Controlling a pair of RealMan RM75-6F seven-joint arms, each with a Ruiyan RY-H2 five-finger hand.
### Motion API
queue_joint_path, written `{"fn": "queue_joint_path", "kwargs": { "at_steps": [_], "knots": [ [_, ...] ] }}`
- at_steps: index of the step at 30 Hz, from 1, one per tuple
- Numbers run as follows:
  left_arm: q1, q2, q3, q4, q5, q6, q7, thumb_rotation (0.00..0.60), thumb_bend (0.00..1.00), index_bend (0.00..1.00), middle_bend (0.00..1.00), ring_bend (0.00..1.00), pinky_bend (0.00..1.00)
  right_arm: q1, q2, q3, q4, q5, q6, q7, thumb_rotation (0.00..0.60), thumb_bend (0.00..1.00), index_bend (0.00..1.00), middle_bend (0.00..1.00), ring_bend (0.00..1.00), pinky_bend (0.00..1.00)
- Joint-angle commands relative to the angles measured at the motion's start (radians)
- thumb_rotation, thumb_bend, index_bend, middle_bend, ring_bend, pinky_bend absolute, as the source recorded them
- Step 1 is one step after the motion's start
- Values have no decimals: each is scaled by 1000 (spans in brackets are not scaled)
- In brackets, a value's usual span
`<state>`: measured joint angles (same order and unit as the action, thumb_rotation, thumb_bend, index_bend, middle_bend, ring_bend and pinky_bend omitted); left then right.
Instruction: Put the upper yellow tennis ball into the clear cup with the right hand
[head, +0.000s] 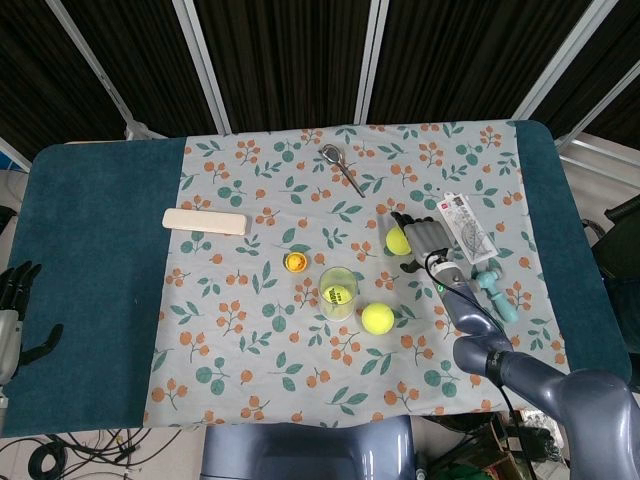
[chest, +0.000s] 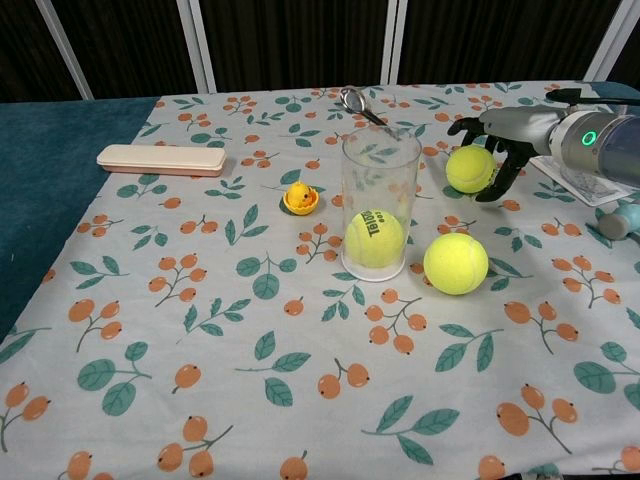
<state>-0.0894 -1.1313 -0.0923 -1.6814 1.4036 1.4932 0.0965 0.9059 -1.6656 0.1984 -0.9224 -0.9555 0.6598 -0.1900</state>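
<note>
Counting three tennis balls – one in the clear cup (chest: 380, 205) – right hand (chest: 500, 135) fingers apart.

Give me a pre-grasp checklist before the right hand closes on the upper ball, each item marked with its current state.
1. Right hand at the upper tennis ball: ok, fingers curve over it.
2. Ball gripped: not ok, fingers apart.
3. Clear cup upright: ok.
4. Room in the cup: cannot tell, one ball already sits at the bottom.
5. Lower tennis ball out of the way: ok, apart from the hand.
6. Left hand out of the way: ok, at the table's far edge.
</note>
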Motion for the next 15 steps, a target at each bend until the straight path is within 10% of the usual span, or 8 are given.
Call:
{"fn": "queue_joint_path", "kwargs": {
  "at_steps": [1,15],
  "knots": [
    [-2,2,-3,-5,-4,-2,3,600,299,26,31,2,0,4,-4,-1,2,-9,-6,-6,600,180,143,214,351,243],
    [0,5,-5,-11,-15,-1,6,600,299,40,30,2,0,-31,50,16,-107,-29,17,31,600,285,599,453,550,469]
  ]
}}
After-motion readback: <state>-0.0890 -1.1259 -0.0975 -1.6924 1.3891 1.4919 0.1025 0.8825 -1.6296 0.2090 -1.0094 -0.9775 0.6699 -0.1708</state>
